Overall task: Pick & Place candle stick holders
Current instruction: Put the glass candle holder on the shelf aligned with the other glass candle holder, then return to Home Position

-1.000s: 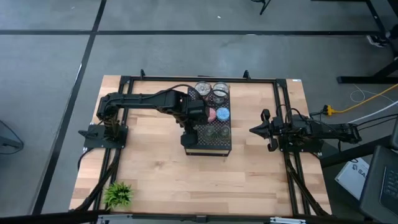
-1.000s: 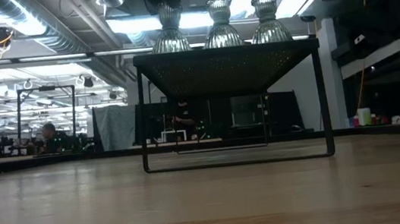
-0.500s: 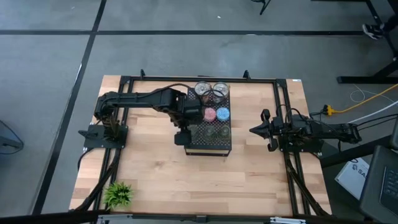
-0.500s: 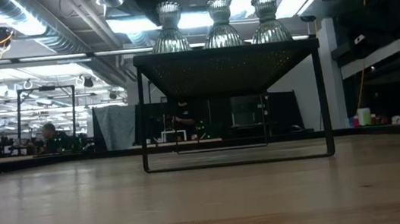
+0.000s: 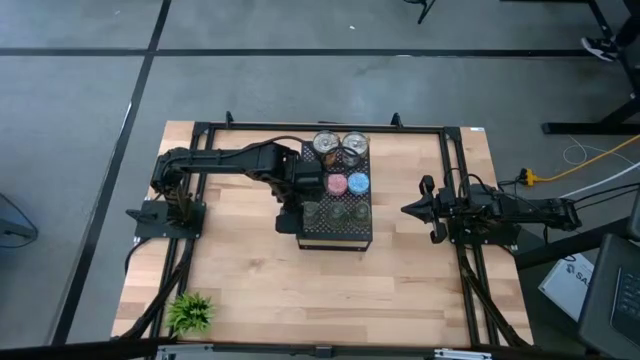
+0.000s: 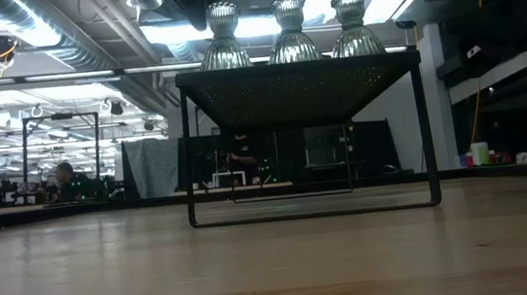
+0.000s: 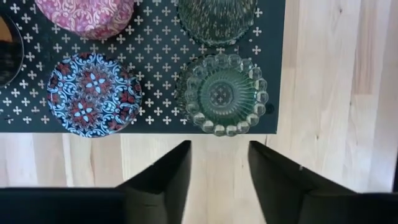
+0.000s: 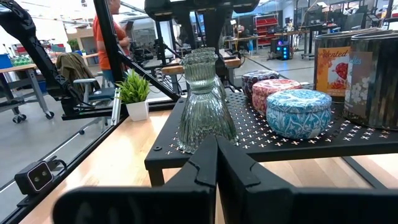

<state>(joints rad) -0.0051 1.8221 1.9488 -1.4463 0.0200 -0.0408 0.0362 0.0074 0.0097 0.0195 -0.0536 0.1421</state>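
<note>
A black perforated tray [image 5: 338, 236] stands on legs mid-table. On it are three ribbed green glass candle stick holders [image 6: 291, 29], a pink one [image 5: 338, 185], a blue one [image 5: 358, 183] and two silvery ones [image 5: 338, 146]. My left gripper [image 7: 219, 171] hovers open over bare wood just off the tray's left edge, pointing down, nothing between its fingers. The nearest glass holder [image 7: 227, 93] stands on the tray just beyond its fingertips. My right gripper [image 8: 216, 163] waits shut at the table's right [image 5: 408, 210], level, facing the tray.
A small green plant [image 5: 190, 313] in a white pot sits at the table's near left corner. Black frame rails [image 5: 180, 260] run along both sides and the far edge. Bare wood lies left of and in front of the tray. A person shows in the room behind [image 8: 111, 37].
My left gripper has drawn away from above the tray's left glass holder toward the table's left edge, and now hangs off the tray. All three glass holders stand upright on the tray as before.
</note>
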